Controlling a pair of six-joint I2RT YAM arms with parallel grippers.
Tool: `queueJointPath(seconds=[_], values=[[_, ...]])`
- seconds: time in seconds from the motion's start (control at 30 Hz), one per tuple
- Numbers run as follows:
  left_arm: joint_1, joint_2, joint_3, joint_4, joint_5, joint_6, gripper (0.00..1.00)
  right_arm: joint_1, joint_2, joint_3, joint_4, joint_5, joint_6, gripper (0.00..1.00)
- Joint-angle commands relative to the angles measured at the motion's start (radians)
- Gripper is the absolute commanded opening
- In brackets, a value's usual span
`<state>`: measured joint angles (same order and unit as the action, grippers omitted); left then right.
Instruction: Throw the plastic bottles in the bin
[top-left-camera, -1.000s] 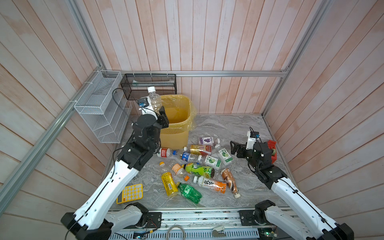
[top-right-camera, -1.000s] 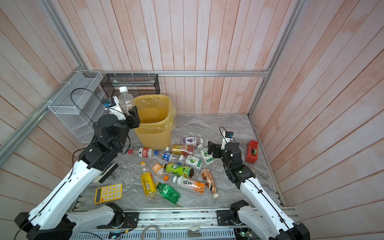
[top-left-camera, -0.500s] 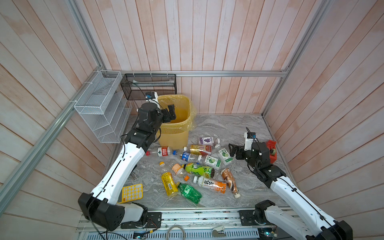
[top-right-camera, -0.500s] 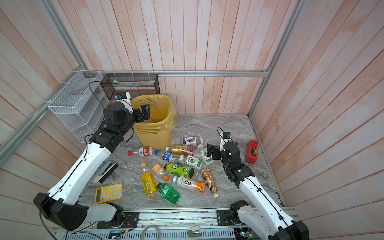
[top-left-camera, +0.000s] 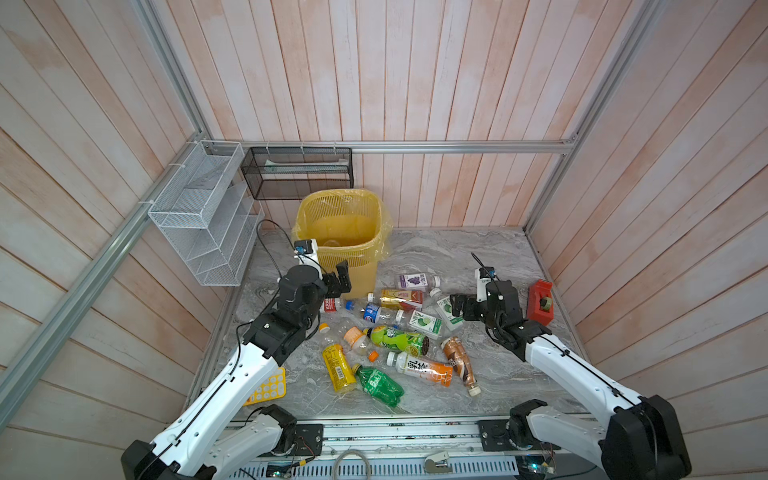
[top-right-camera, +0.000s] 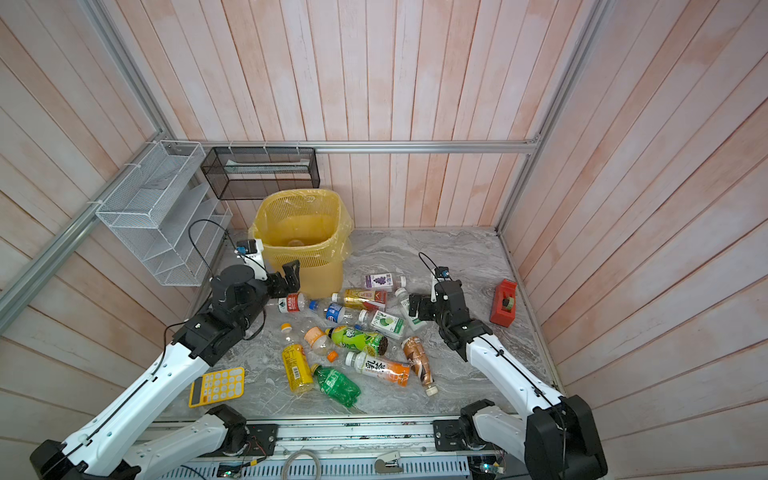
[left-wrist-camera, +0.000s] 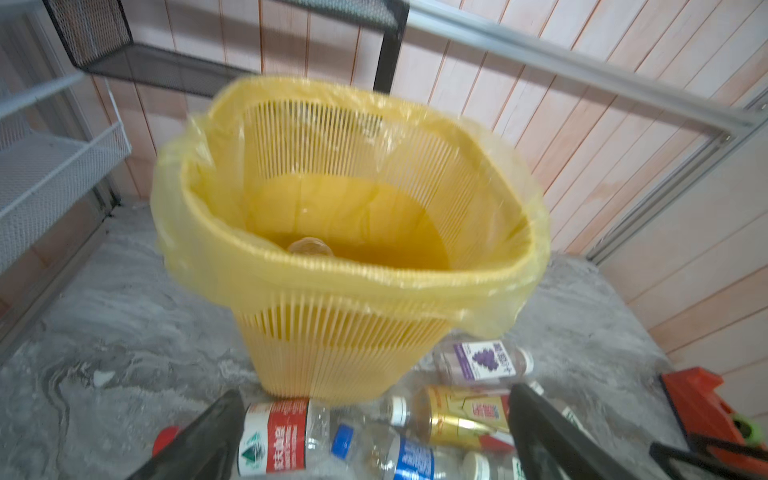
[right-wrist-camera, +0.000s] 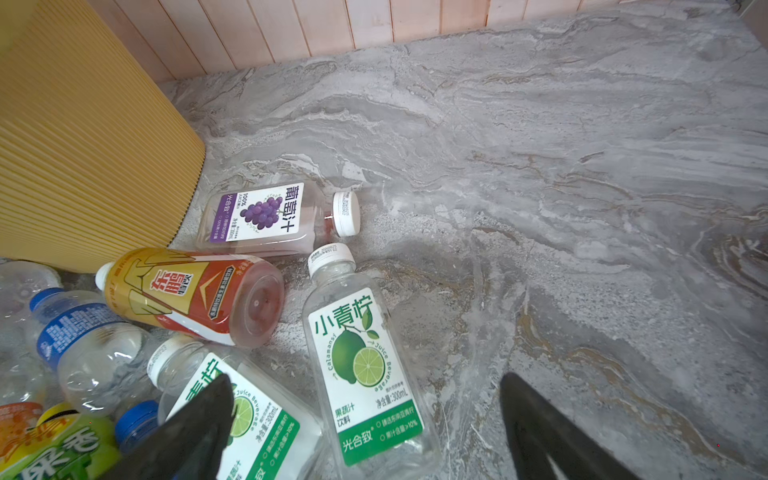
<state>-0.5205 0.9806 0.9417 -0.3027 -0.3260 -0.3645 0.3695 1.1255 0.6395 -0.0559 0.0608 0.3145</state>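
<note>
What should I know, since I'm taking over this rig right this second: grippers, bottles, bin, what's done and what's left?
Left gripper: open, empty, by the front wall of the bin, red-label bottle below it.
Right gripper: open, empty, aimed at the nearest lime-label bottle.
Done: one clear bottle lies inside the bin.
Left: a dozen or so plastic bottles lying on the marble floor in front of the bin. Leave the red tape dispenser.
</note>
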Motion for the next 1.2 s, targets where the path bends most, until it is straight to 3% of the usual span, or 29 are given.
queueJointPath(seconds=[0.0, 0.17, 0.4, 0.63, 0.93, 1.17], values=[[-0.013, -0.052, -0.082, -0.032, -0.058, -0.074, 1.0, -0.006, 0.025, 0.03, 0.019, -0.041, 0.005, 0.98], [-0.013, -0.118, -0.208, -0.094, -0.091, -0.198, 1.0, -0.006, 0.024, 0.014, -0.025, -0.048, 0.015, 0.95], [-0.012, -0.182, -0.296, -0.176, -0.132, -0.275, 1.0, 0.013, -0.064, -0.05, -0.13, -0.069, 0.063, 0.86], [-0.004, -0.178, -0.314, -0.201, -0.197, -0.309, 1.0, 0.124, -0.203, -0.157, -0.178, -0.066, 0.193, 0.74], [0.107, -0.212, -0.329, -0.191, -0.14, -0.299, 1.0, 0.241, -0.282, -0.275, -0.233, 0.008, 0.347, 0.75], [0.126, -0.214, -0.325, -0.188, -0.139, -0.295, 1.0, 0.25, -0.272, -0.315, -0.202, -0.015, 0.358, 0.73]])
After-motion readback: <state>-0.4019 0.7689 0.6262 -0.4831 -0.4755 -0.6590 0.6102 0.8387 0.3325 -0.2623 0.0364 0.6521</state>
